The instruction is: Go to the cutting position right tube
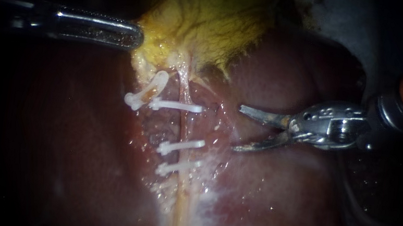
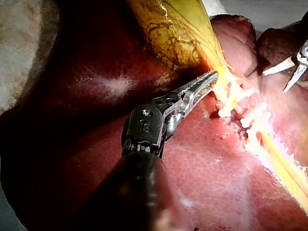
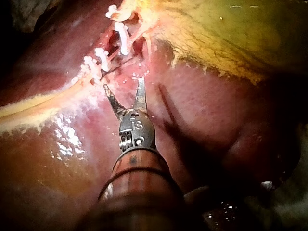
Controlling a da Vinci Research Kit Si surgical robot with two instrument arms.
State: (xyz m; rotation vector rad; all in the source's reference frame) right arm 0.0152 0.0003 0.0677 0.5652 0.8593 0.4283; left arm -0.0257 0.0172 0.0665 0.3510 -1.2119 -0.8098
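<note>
A thin pale tube runs down from the yellow gallbladder over the liver. It carries three white clips: one high and two lower. My right instrument has its two blades open, level with the gap between the top and middle clips and apart from the tube, to its right. A further bent clip sits on tissue to the left. My left instrument has its jaws shut on the gallbladder's edge. In the right wrist view the open blades point at the clips.
Dark red liver surrounds the clipped strip. In the left wrist view my left instrument lies beside the gallbladder, and my right instrument's blades show beyond the clips. Pale cloth shows behind.
</note>
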